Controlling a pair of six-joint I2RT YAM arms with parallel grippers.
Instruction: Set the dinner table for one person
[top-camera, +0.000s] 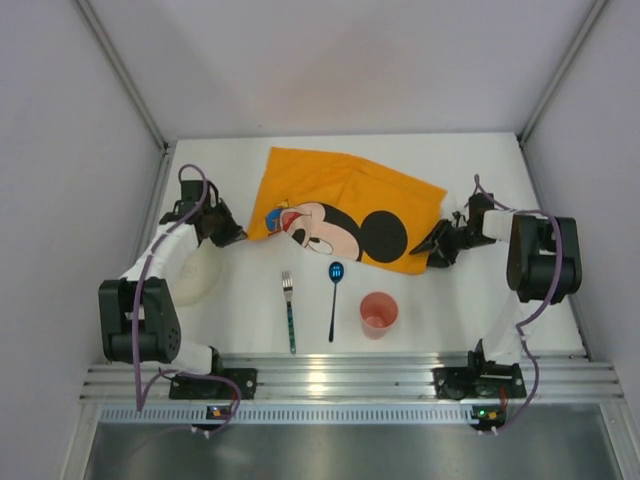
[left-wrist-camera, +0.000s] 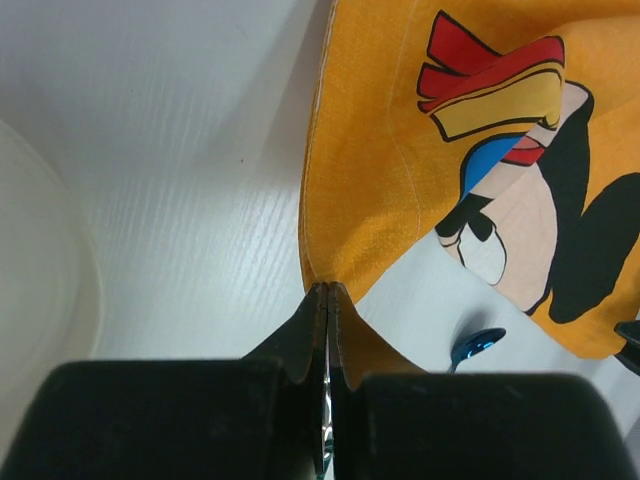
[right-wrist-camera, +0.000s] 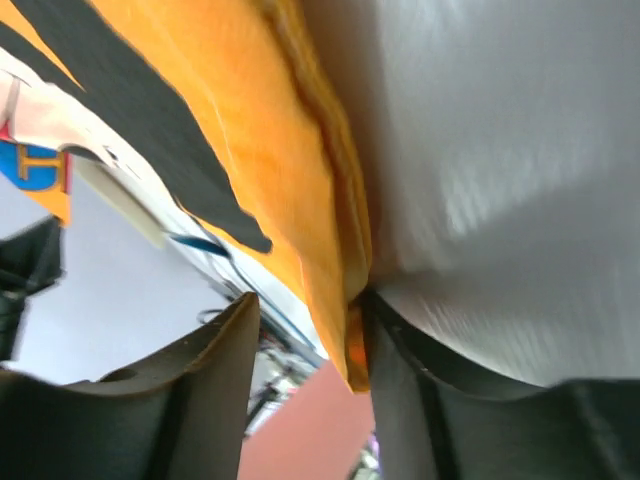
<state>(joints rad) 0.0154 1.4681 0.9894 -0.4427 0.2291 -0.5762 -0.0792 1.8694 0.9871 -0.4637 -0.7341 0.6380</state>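
From above the left gripper (top-camera: 240, 237) and right gripper (top-camera: 422, 247) both touch the mat (top-camera: 340, 195), but only wrist views tell more (left fingers (left-wrist-camera: 300, 340) pinch its corner, right fingers (right-wrist-camera: 200, 370) apart).

Pale grey walls (top-camera: 350, 60), aluminium posts (top-camera: 120, 70)

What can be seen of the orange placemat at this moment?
The orange placemat is thin cloth printed with a cartoon mouse's head in black, red, blue and cream. It sits skewed at the far middle of the white table, rumpled rather than flat. The left gripper is shut on its left corner, and that edge looks raised. Its right corner hangs between the parted jaws of the right gripper, against one finger.
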